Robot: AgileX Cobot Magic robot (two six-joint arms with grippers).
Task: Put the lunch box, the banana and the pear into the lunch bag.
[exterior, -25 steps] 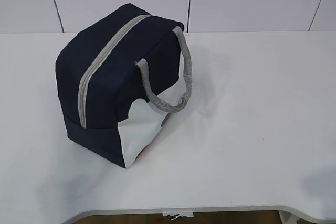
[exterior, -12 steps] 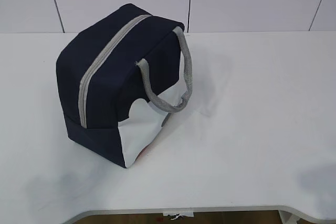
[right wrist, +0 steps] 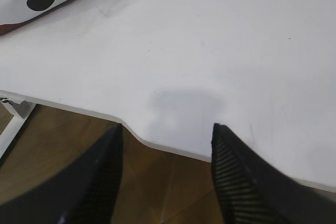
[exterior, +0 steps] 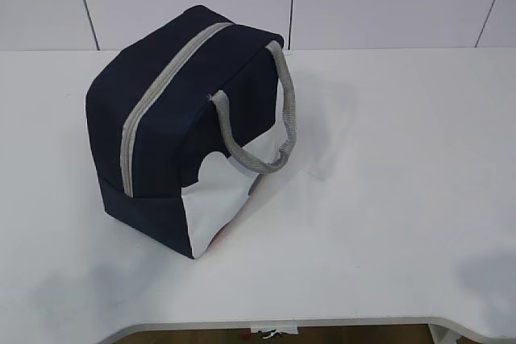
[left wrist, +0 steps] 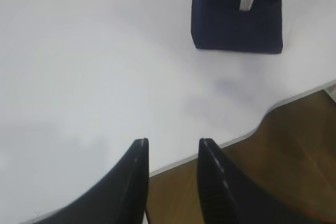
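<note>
The left gripper [left wrist: 173, 142] hangs released and empty over the worktop's [exterior: 387, 199] near edge; the right gripper [right wrist: 168, 129] likewise, jaws parted wider. The lunch bag [exterior: 181, 126] stands zipped on the worktop's left half, grey handle [exterior: 266, 118] drooping rightward. No legible writing. Bare worktop lies to its right.

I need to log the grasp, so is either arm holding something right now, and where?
Nothing is held: left gripper and right gripper both hang open and empty over the table edge.
</note>
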